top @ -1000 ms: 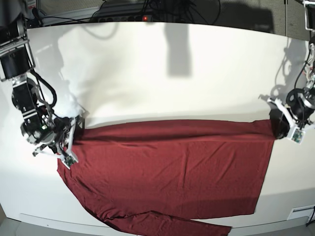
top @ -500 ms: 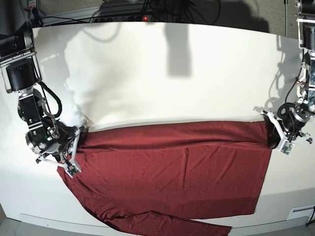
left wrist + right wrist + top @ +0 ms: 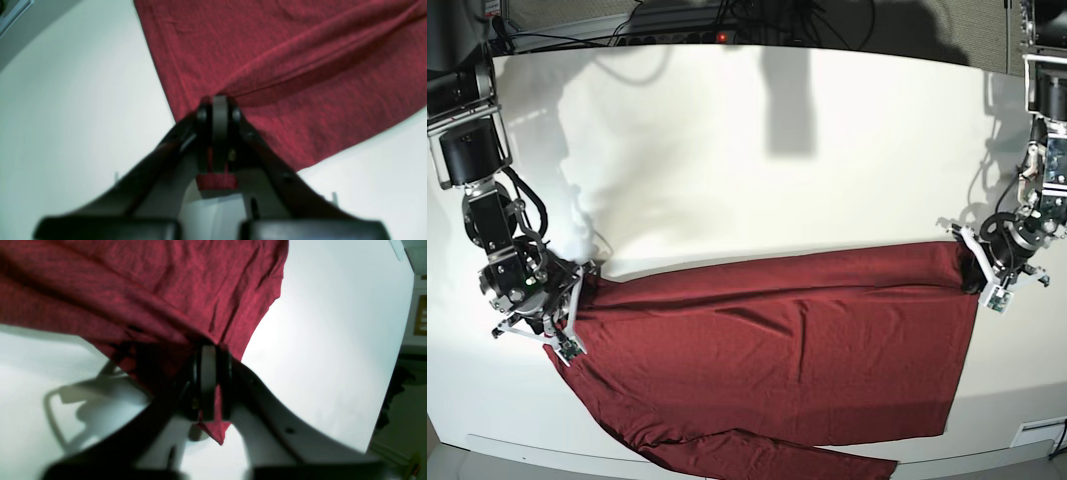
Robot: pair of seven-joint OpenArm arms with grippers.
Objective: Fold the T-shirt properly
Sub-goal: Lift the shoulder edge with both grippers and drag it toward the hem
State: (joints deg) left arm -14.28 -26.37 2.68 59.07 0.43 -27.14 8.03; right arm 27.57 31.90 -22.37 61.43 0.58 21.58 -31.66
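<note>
Pulled slightly inward over the last second, slackening the large maroon long-sleeved knit T-shirt (image 3: 777, 350), spread half-folded across the white table (image 3: 727, 150). Still clamped on its folded corners: left gripper (image 3: 218, 106), right gripper (image 3: 208, 355). Likely close to letting go.

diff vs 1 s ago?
Both grippers, left gripper and right gripper, shifted slightly inward; both remain clamped on the cloth. The lower body and the sleeve at the near edge stayed put.
</note>
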